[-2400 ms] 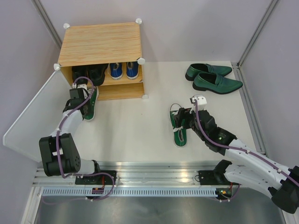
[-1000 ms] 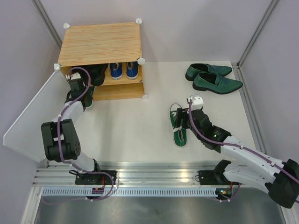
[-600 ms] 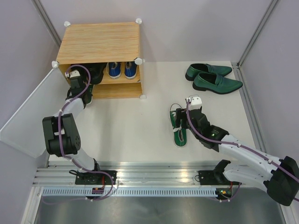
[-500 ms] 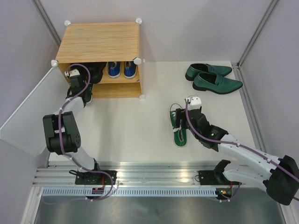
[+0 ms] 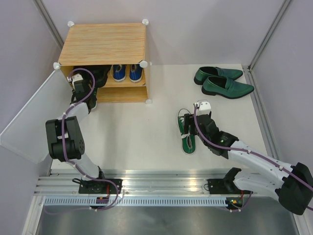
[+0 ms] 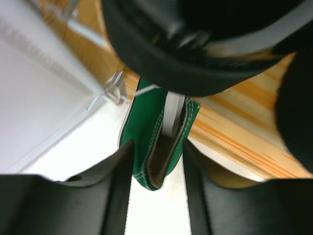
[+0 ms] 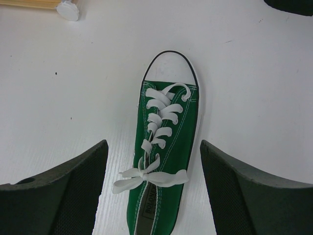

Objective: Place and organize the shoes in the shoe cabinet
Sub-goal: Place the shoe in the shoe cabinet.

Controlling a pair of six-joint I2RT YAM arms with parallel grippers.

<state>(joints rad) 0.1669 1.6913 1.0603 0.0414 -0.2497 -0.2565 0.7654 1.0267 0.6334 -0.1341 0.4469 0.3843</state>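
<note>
At about 5 o'clock on the table (image 5: 142,142), the right gripper (image 7: 151,161) hangs over a loose green sneaker (image 7: 166,127). Its jaws are spread wide, one finger (image 7: 63,191) on either side of the shoe's rear half, both clear of it. This sneaker lies flat with its laces up and its toe toward 12 o'clock.

Farther back, at about 10 o'clock, the left gripper (image 6: 155,171) is at the left end of the cabinet (image 5: 105,44), by the mouth of the lower shelf. Its jaws are partly open and still opening, on both sides of the heel of a second green sneaker (image 6: 151,122). That shoe's toe points into the cabinet, where a dark blur hides it, so how far in it sits cannot be told.

The frosted door (image 5: 29,122) stands open toward 9 o'clock. On the upper shelf, blue sneakers (image 5: 126,73) sit at the right, with black boots (image 5: 101,76) just beside them to the left.

At about 2 o'clock, the loafers (image 5: 222,81) lie side by side on the table, well apart from the cabinet.
</note>
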